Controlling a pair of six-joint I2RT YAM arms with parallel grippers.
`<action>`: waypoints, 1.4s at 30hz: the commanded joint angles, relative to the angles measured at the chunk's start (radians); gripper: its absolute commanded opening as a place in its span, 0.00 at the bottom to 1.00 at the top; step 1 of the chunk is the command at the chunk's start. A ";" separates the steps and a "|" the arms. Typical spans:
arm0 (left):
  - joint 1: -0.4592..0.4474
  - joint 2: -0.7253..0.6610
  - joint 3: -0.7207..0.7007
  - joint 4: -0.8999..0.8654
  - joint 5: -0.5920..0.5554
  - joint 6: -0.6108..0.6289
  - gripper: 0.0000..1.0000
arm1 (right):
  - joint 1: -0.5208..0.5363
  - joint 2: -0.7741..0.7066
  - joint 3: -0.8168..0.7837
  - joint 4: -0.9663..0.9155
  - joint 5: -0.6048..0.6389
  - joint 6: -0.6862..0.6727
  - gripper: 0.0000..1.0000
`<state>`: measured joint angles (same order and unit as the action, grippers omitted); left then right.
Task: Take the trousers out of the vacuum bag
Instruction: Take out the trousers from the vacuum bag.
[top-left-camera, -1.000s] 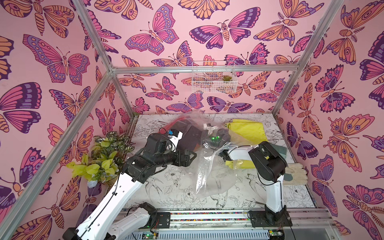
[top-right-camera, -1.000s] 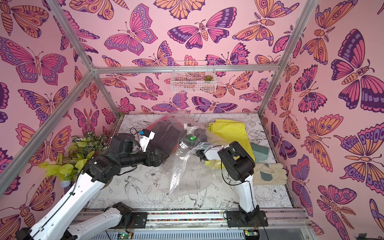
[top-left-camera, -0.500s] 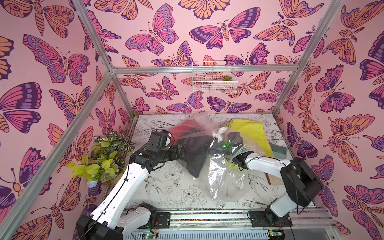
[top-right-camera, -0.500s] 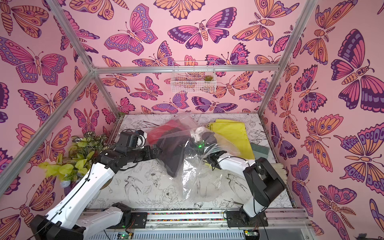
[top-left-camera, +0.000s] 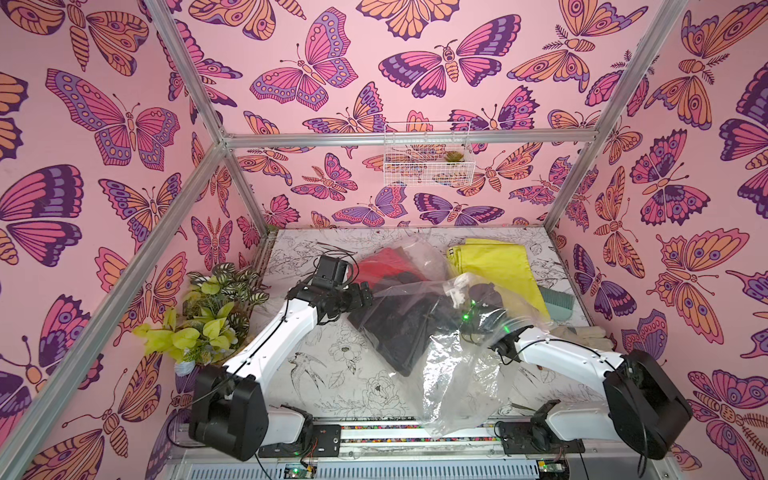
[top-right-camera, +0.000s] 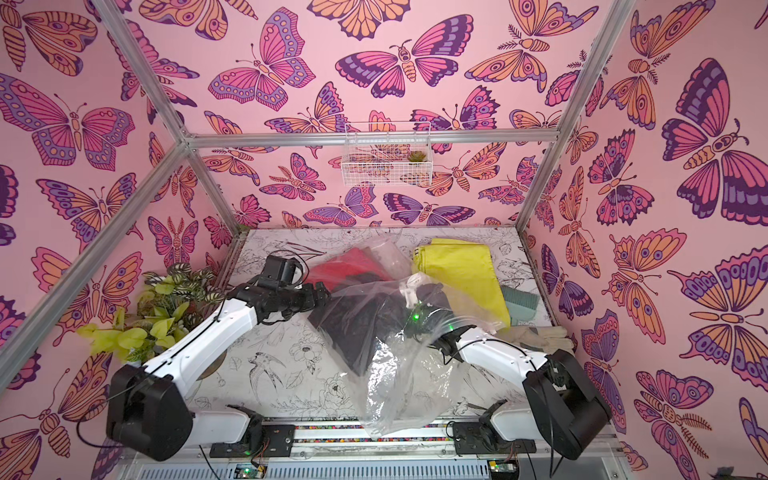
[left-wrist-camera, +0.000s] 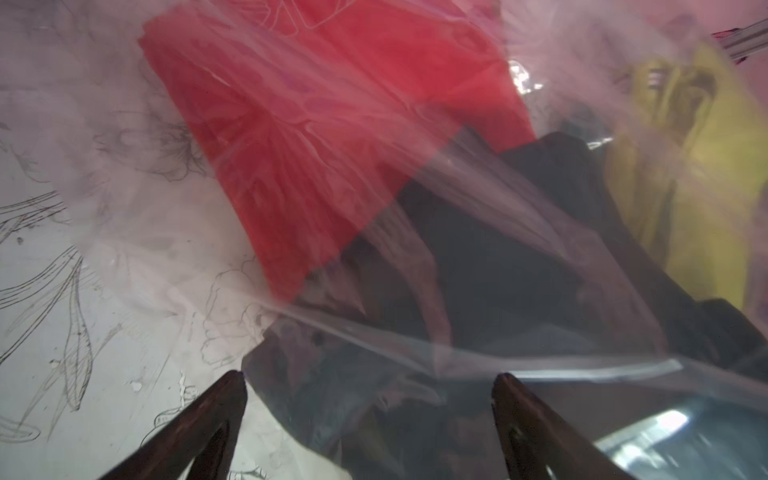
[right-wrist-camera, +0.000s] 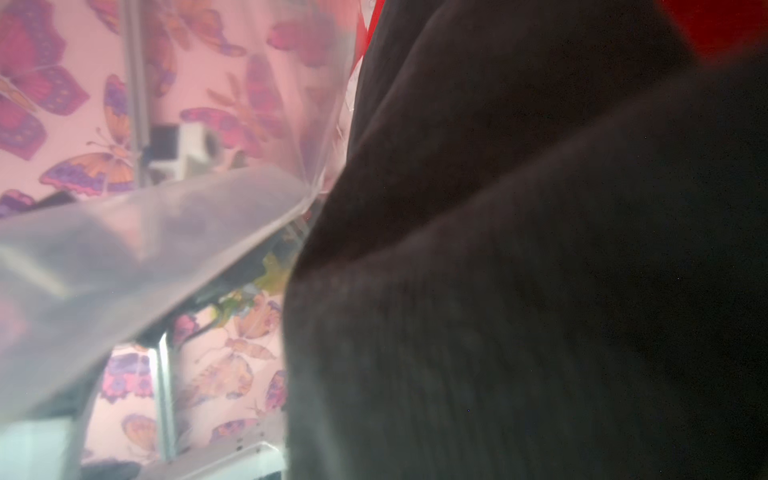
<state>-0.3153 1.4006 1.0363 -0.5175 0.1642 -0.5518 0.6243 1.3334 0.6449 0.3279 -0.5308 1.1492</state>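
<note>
The clear vacuum bag (top-left-camera: 453, 374) sprawls from the table's back to its front edge. Red trousers (top-left-camera: 380, 264) show through its far end. Black trousers (top-left-camera: 399, 328) lie mid-table, partly under the film. Yellow trousers (top-left-camera: 494, 266) lie outside the bag at the back right. My left gripper (top-left-camera: 368, 293) is open at the black trousers' left edge; in the left wrist view its fingers (left-wrist-camera: 235, 386) straddle film and dark cloth. My right gripper (top-left-camera: 482, 295) is under the draped bag near the white valve (top-left-camera: 457, 291). Its fingers are hidden, and black cloth (right-wrist-camera: 540, 249) fills the right wrist view.
A teal item (top-left-camera: 557, 299) and pale work gloves (top-left-camera: 582, 332) lie at the right edge. A potted plant (top-left-camera: 208, 316) stands at the left wall. A wire basket (top-left-camera: 428, 166) hangs on the back wall. The bag's loose end overhangs the front rail (top-left-camera: 374, 428).
The right arm has swung down and stretched out low, and the raised bag has sunk onto the table. The left gripper reached back toward the bag. The black trousers are now partly raised at the right gripper.
</note>
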 joint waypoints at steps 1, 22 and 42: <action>0.019 0.072 -0.008 0.110 -0.002 -0.003 0.94 | 0.001 -0.044 -0.007 -0.003 0.001 -0.065 0.00; 0.042 0.516 0.262 0.234 -0.077 0.012 0.89 | 0.002 0.049 0.031 0.019 -0.008 -0.149 0.00; 0.241 0.786 0.530 0.093 -0.103 -0.065 0.84 | -0.005 0.570 0.560 0.032 -0.103 -0.215 0.00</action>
<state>-0.1169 2.1216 1.5589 -0.3103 0.0822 -0.5972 0.6239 1.8469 1.1000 0.3237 -0.6067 0.9627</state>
